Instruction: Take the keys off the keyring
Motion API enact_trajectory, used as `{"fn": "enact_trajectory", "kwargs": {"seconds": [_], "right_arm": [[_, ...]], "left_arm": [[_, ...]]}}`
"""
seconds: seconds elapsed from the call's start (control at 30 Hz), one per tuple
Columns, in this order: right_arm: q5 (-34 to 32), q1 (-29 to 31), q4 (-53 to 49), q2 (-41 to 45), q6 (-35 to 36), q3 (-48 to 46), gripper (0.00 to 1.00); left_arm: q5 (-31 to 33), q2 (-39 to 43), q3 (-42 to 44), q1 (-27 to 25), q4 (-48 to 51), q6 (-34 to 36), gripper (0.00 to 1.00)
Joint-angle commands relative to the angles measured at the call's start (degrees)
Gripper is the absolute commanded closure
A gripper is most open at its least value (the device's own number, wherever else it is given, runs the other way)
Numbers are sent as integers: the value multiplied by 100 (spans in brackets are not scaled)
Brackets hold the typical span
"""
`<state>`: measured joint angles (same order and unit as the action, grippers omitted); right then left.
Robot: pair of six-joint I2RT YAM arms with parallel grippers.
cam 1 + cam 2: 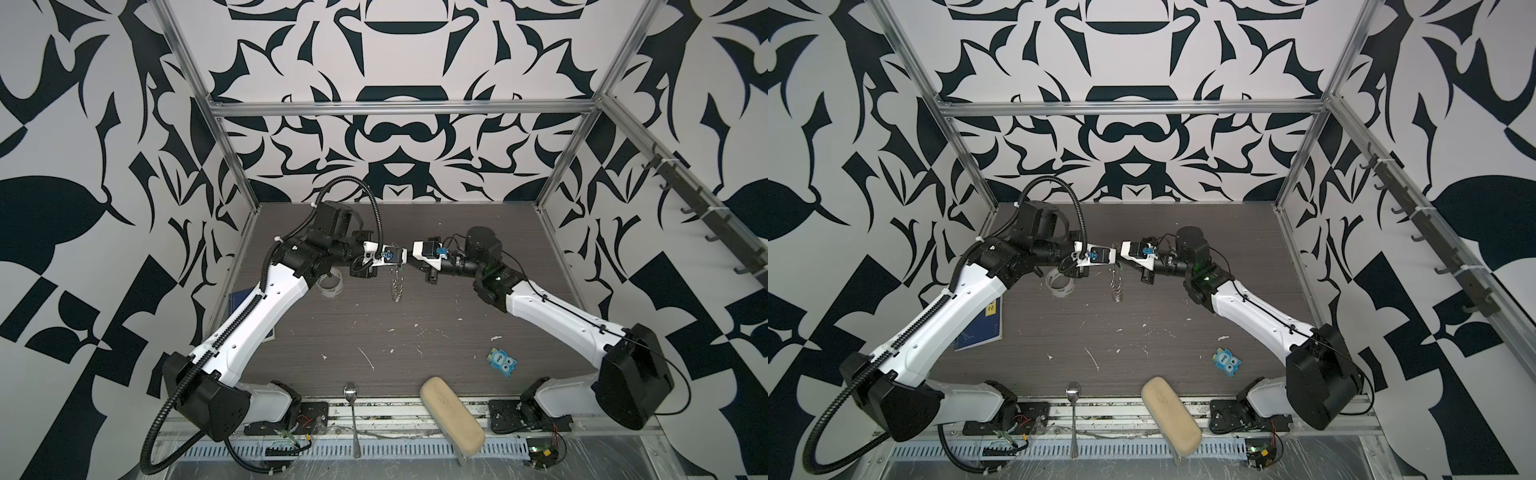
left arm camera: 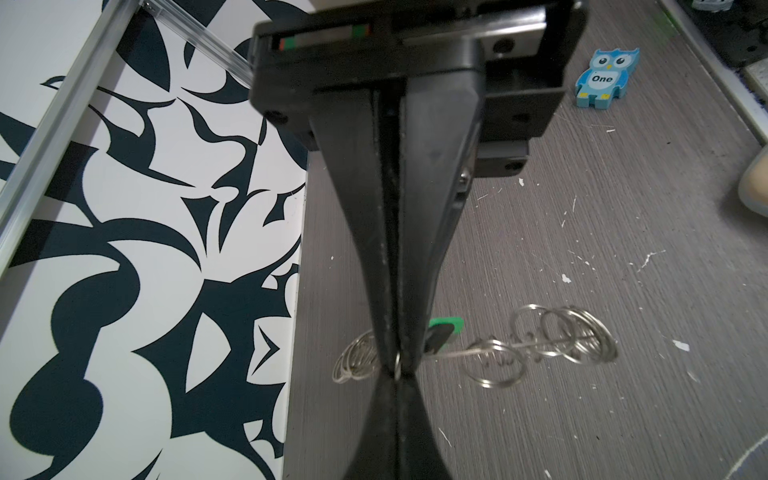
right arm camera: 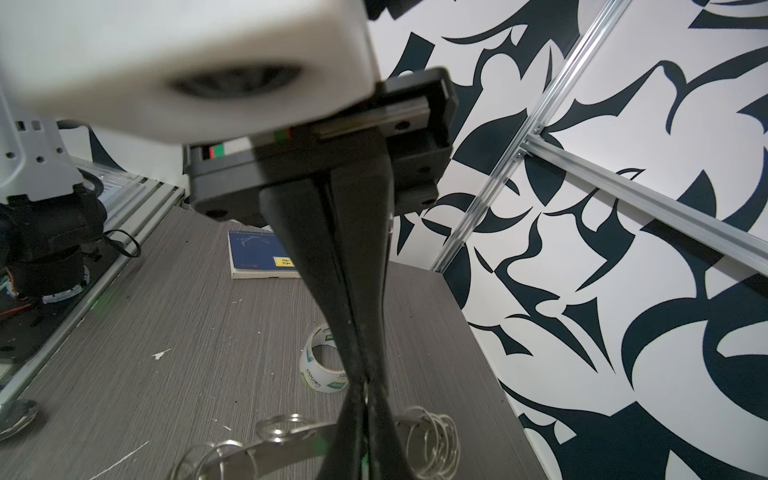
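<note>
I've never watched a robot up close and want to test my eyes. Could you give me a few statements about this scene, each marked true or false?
1. The keyring lies flat on the table. False: it hangs from the left gripper, which is shut on it.
2. The right gripper is wide open. False: it is shut, tip to tip with the left gripper.
3. A blue owl figure lies on the table. True.
4. The tape roll is in a gripper. False: it sits on the table.
5. A spoon lies at the table's front edge. True.

White links [image 1: 274, 295], black joints [image 1: 631, 378], corrugated black cable [image 1: 351, 178].
</note>
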<state>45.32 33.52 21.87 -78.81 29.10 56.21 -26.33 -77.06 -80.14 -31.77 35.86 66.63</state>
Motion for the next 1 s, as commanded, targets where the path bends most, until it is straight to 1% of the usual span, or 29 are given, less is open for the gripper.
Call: {"fn": "enact_trajectory", "kwargs": {"seconds": [0.0,0.03,0.07,0.1,0.17,0.2,0.27,0.3,0.37,0.5,0.7,0.73,0.8,0.97], "right_arm": [[-64,18,-92,67,66,200,100],[-70,19,-6,76,39,186,100],[-107,15,203,99,-74,130,100],[-115,10,576,120,-247,19,100],[-134,-40,1401,142,-658,-211,100],[-94,-83,1889,128,-919,-332,100],[-61,-202,2743,71,-1497,-530,100],[-94,-241,3369,19,-1790,-665,100],[-210,-287,4425,-142,-2337,-885,100],[-462,-323,5920,-511,-3251,-990,100],[-484,-307,5987,-512,-3409,-828,100],[-473,-302,5987,-496,-3424,-817,100],[-430,-294,5989,-463,-3455,-787,100],[-351,-281,5986,-393,-3473,-798,100]], "left_arm": [[-430,45,-107,-48,-42,-57,100],[-435,42,-112,-41,-53,-100,100],[-434,48,-92,-33,-125,-220,93],[-492,60,-58,-3,-187,-339,85],[-677,118,13,123,-386,-623,72],[-844,167,72,225,-560,-798,70],[-1059,254,155,332,-907,-1115,70],[-1123,286,157,346,-1031,-1239,71],[-1256,296,94,362,-1093,-1348,71],[-1696,313,124,459,-1343,-1652,72],[-2074,339,293,575,-1805,-2080,72],[-2130,337,324,600,-1932,-2326,72],[-2238,307,358,666,-2167,-2525,72],[-2412,137,224,739,-2364,-2818,71]]}}
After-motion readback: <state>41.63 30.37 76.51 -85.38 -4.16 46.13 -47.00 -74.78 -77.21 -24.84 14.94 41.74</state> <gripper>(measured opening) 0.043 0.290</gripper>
